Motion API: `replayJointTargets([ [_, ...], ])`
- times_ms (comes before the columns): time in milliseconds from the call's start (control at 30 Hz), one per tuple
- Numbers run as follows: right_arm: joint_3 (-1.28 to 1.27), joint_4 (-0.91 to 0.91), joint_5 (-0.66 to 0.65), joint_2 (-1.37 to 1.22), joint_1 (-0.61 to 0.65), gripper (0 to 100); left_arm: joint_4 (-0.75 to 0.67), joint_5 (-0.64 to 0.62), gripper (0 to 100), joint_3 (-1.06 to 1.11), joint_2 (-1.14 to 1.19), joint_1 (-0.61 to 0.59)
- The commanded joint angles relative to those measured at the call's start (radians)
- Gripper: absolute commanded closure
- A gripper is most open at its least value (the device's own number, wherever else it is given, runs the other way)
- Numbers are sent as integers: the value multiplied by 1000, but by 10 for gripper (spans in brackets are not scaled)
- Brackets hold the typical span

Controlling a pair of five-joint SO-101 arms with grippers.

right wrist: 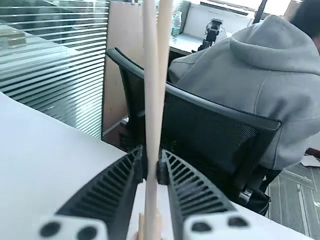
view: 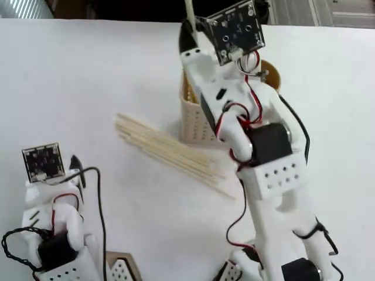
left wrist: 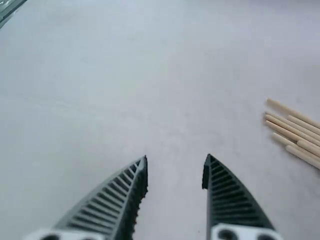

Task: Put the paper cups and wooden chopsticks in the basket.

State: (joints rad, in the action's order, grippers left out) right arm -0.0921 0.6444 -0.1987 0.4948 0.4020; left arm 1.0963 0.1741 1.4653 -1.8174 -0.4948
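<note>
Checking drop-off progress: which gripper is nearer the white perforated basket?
Right. The right gripper is above the white perforated basket, gripping two wooden chopsticks; the left gripper is well away, over bare table.

Chopsticks point(view: 170, 151) are pale tan, the basket point(view: 193, 123) cream and grid-holed — the left gripper point(left wrist: 175, 167) ribbed black.

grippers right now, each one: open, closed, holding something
Left gripper: open, nothing between its fingers.
Right gripper: closed on thin pale wooden chopsticks, held upright.
</note>
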Motion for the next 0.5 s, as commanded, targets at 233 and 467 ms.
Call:
replayJointTargets([
  [233,-351,-260,9,35,-48,981,-28,-11,812,-8,-12,-12],
  [467,-373,-130,9,94,-50,842,-28,-11,812,-8,-12,-12],
])
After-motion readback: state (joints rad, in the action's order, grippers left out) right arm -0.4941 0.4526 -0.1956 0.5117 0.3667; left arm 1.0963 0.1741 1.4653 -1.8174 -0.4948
